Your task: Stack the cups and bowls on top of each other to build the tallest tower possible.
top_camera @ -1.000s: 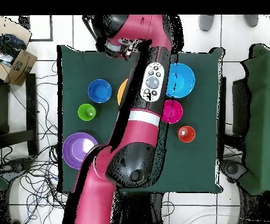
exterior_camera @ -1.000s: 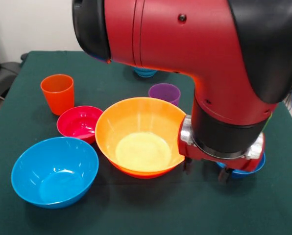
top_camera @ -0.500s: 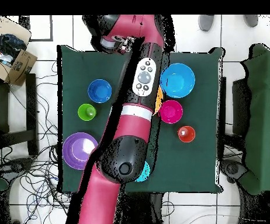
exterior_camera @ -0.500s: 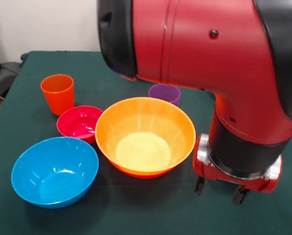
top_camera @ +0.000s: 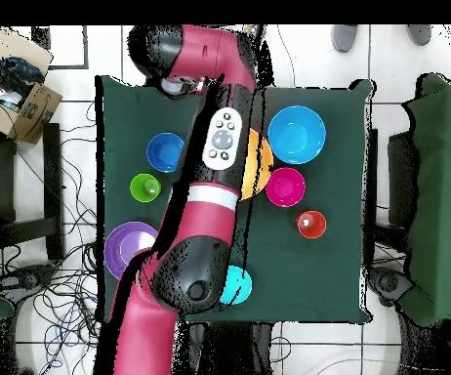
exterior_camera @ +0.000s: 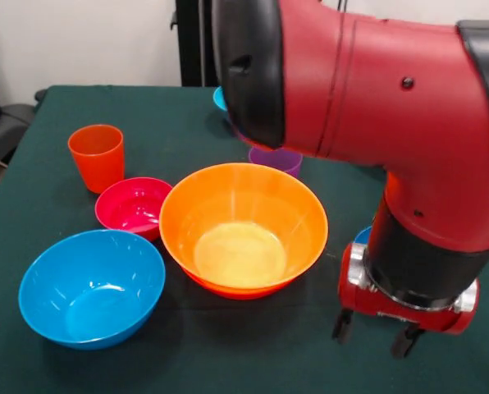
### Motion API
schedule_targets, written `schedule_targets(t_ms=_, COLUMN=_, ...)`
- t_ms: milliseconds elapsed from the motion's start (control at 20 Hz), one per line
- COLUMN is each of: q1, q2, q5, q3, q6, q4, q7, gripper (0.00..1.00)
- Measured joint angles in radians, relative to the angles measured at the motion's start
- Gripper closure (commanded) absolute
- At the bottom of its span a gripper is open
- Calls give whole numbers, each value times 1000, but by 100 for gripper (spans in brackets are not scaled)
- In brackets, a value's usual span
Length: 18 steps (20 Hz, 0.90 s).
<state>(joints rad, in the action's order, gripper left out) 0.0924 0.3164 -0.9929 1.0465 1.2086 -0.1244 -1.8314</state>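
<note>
Orange bowl (exterior_camera: 243, 230) beside end effector (exterior_camera: 374, 330), apart, on table (exterior_camera: 228, 353)

No text, label, brand, number or sign could be read in either view. The arm's (exterior_camera: 367, 90) red and black shells showed no lettering, and the grey button pad (top_camera: 223, 140) on the arm, seen from overhead, showed only round buttons whose markings were too small to read.

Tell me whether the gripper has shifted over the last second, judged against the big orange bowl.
Yes. In the front view the gripper has slid rightward and toward the camera, away from the big orange bowl, which stayed put.
</note>
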Motion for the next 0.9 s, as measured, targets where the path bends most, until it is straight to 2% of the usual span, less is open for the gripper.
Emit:
schedule_targets(t_ms=100, q1=-27, q2=-22, q5=40, q3=-38, q6=-6, q4=-45, q7=0, gripper=0)
schedule_targets(t_ms=150, q1=-74, q2=-65, q5=98, q3=-93, q6=-22, q4=-129, q7=0, gripper=0)
schedule_targets(t_ms=200, q1=-102, q2=-95, q5=128, q3=-124, q6=-34, q4=-185, q7=0, gripper=0)
schedule_targets(t_ms=550, q1=-261, q2=-306, q5=243, q3=-253, q6=-99, q4=-512, q7=0, gripper=0)
schedule_targets(t_ms=700, q1=-306, q2=-399, q5=283, q3=-290, q6=-113, q4=-606, q7=0, gripper=0)
schedule_targets(t_ms=900, q1=-319, q2=-470, q5=312, q3=-332, q6=-143, q4=-661, q7=0, gripper=0)
